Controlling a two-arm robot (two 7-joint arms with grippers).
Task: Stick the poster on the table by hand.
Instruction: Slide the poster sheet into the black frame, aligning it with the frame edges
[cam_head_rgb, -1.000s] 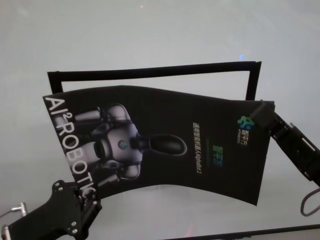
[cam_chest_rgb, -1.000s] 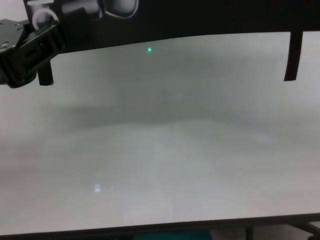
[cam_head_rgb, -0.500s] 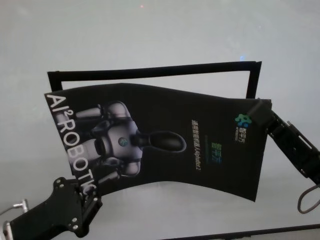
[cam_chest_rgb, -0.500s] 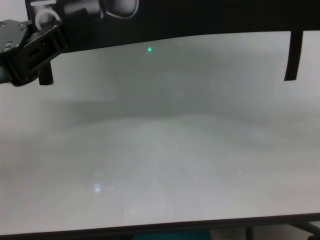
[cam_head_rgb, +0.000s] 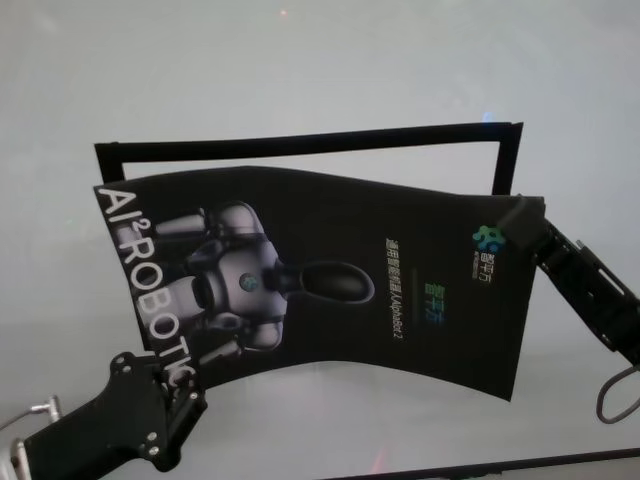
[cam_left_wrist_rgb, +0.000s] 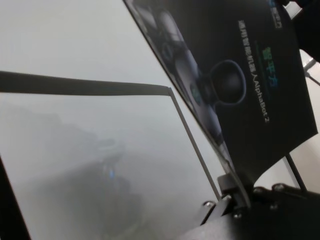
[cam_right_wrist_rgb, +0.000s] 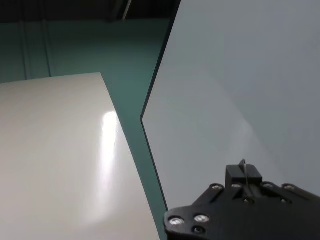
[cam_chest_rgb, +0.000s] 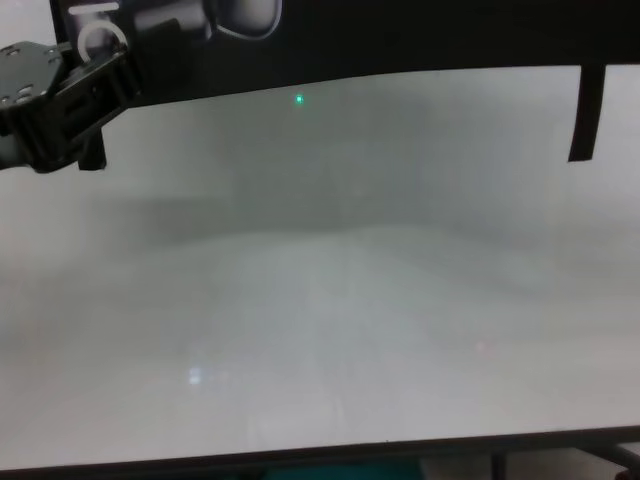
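- The poster (cam_head_rgb: 340, 280) hangs above the table (cam_head_rgb: 300, 70), curved in a shallow wave, held at two opposite corners.
- Left gripper (cam_head_rgb: 180, 385) sits at the near-left corner, by the big white "AI² ROBOTIC" letters; its fingers are pinched on the sheet's edge, and the left wrist view shows the edge running straight into the clamp (cam_left_wrist_rgb: 235, 192).
- Right gripper (cam_head_rgb: 522, 222) has the far-right corner, next to the small green-blue logo (cam_head_rgb: 487, 238); the right wrist view shows its fingers pressed on a thin edge (cam_right_wrist_rgb: 243, 172).
- Black tape frame (cam_head_rgb: 300, 145) lies flat on the table behind the poster, its far strip and right-hand strip showing past the sheet.
- Chest view: the poster's lower edge (cam_chest_rgb: 400, 40) is off the white surface.
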